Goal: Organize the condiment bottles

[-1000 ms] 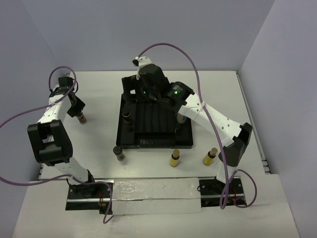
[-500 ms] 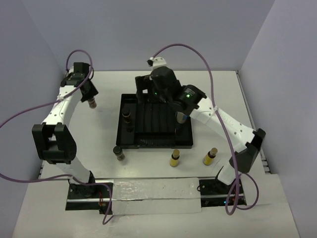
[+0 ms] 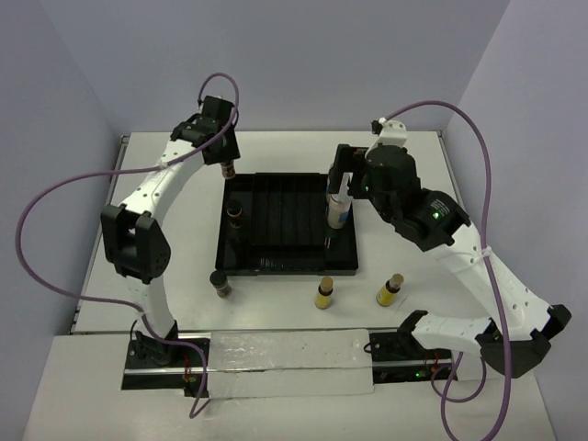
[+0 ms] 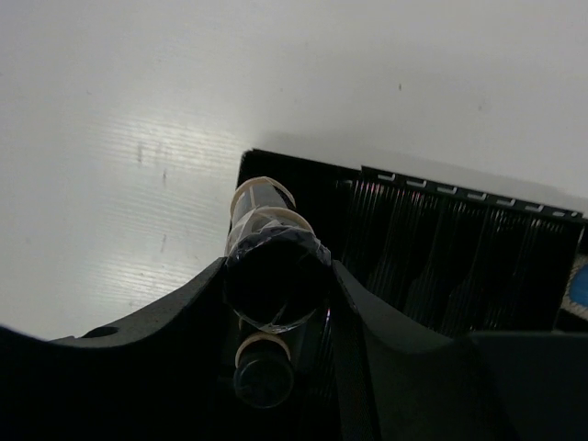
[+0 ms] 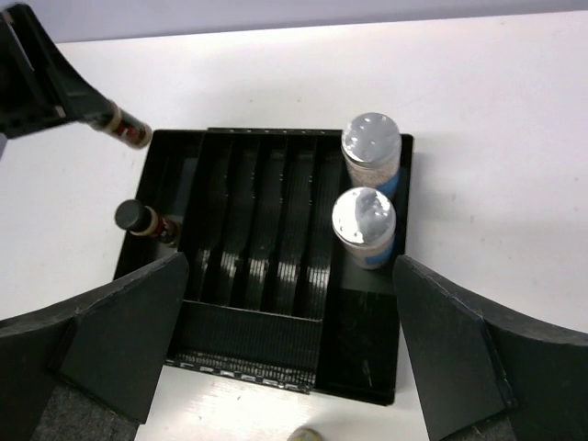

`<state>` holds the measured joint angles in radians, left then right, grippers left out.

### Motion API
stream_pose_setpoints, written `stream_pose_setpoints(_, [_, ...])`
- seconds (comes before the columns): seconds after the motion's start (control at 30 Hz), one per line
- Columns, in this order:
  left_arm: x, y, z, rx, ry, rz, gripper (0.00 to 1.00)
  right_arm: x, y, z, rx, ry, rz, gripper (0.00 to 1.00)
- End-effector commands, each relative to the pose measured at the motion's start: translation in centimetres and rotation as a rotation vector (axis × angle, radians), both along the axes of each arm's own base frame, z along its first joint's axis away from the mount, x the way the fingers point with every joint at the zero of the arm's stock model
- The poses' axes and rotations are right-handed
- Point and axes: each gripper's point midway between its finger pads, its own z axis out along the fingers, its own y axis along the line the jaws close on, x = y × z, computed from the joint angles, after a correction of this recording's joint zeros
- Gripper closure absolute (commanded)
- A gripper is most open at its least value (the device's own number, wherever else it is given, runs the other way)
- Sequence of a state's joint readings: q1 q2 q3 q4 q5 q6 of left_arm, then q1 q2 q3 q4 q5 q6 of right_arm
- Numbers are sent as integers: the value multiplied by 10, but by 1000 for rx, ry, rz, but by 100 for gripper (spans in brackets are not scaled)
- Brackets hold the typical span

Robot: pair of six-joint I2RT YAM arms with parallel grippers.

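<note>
My left gripper (image 3: 224,158) is shut on a small dark brown bottle (image 3: 226,169) and holds it over the back left corner of the black tray (image 3: 276,262). In the left wrist view the bottle (image 4: 274,276) sits between the fingers, with another dark jar (image 4: 262,375) below it in the tray. That jar (image 3: 237,214) stands in the left compartment. My right gripper (image 3: 338,179) is open and empty above the tray's right side. A grey-capped bottle (image 5: 371,147) and a white blue-labelled one (image 5: 364,228) stand in the right compartment.
On the table in front of the tray stand a dark jar (image 3: 220,283) and two yellow-filled bottles (image 3: 323,293) (image 3: 390,290). The tray's middle slots (image 5: 266,220) hold nothing. Walls close the table at the back and on both sides.
My left arm has carried the dark bottle from the far left of the table to the tray's back left corner. My right arm has swung from the tray's back left to its right side.
</note>
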<state>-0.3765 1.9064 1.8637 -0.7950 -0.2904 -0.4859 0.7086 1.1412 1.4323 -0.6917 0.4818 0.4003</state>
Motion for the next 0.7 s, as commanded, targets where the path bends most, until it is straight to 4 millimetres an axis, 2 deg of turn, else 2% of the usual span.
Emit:
stream_pose_setpoints(0.0, [-3, -20, -7, -2, 18, -60, 90, -3, -27, -19, -50, 39, -91, 0])
stream_pose_setpoints(0.37, [-18, -34, -61, -9, 107, -105, 90, -4, -41, -51, -94, 98, -140, 0])
stream_pose_setpoints(0.63, [-20, -38, -92, -27, 139, -96, 90, -6, -44, -60, -90, 107, -150, 0])
stream_pose_setpoints(0.67, [-21, -39, -95, -29, 145, -100, 87, -6, -44, -60, -92, 107, -152, 0])
